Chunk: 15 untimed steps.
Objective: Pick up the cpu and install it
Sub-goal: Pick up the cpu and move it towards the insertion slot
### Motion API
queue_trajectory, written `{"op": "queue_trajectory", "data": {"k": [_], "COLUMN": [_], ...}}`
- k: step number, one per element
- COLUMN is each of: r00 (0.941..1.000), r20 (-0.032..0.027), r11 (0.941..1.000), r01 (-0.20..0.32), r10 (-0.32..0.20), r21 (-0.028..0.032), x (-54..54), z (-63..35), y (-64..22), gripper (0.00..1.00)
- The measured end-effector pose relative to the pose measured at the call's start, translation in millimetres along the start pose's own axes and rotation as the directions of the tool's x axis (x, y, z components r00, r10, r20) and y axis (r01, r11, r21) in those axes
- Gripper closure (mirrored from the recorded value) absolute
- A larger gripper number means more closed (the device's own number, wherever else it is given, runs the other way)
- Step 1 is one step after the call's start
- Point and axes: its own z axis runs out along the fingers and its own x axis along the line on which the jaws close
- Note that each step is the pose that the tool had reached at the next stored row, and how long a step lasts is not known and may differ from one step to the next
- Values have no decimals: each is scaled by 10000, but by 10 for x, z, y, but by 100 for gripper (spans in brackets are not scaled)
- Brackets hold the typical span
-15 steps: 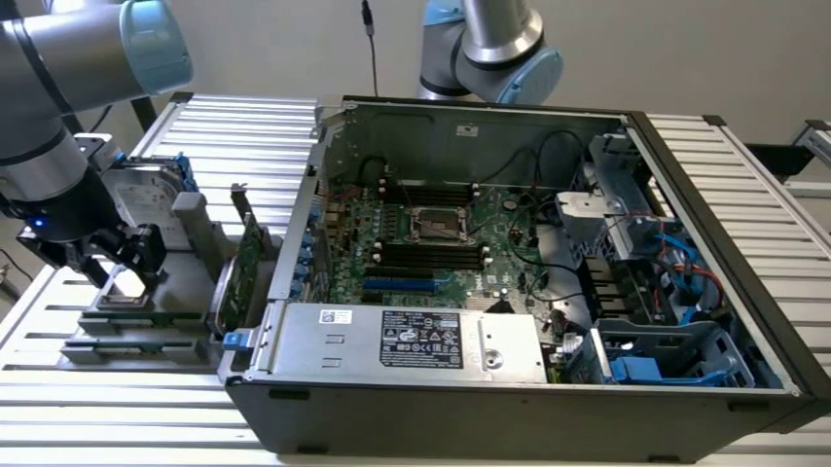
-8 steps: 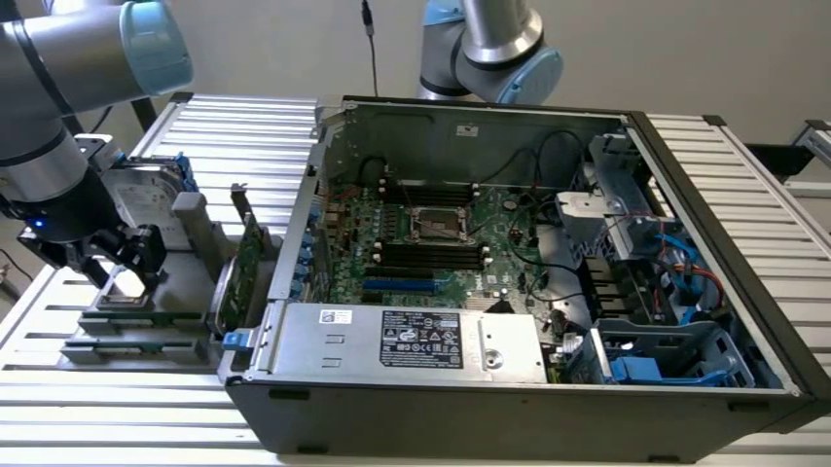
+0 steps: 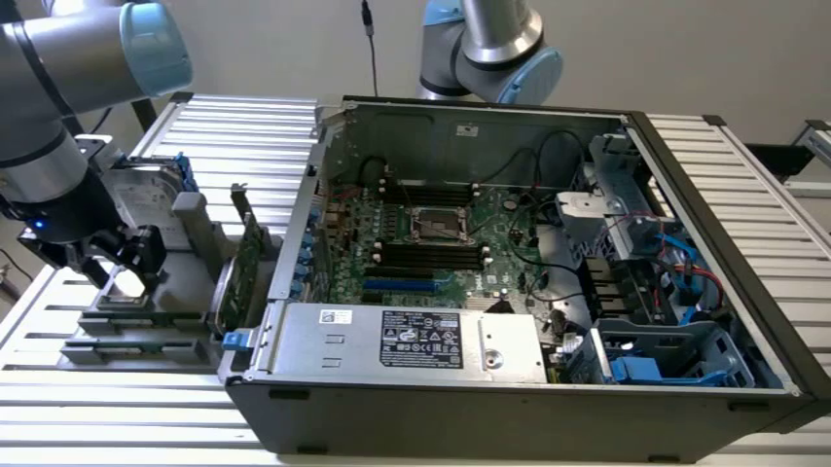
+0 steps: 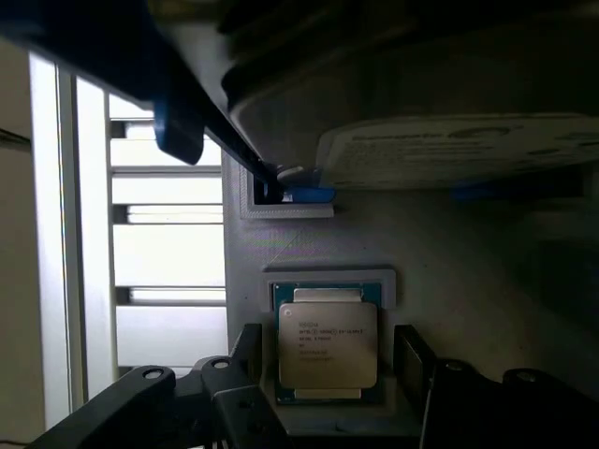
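Square cpu (image 4: pixel 328 346), dull silver top, green edge

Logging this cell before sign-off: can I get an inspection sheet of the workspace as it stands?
Surface: slatted metal table, bearing an open computer case and a gray holder.
Job's things: cpu lies flat in its holder pocket, not lifted; motherboard exposed in the case.
Clutter: hard drive and green circuit card standing in the holder.
Grippers: gripper open, fingers either side of the cpu.
Cables: black and blue cables inside the case.
Surroundings: pale wall.
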Motion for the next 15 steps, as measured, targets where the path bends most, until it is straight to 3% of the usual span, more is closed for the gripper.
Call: {"op": "queue_trajectory", "data": {"k": [15], "r00": [10000], "r20": [-1], "r11": [9999], "r01": [-33], "r10": [33], "r21": [-112], "x": [0], "z": [26], "y": [-11], "gripper": [33]}}
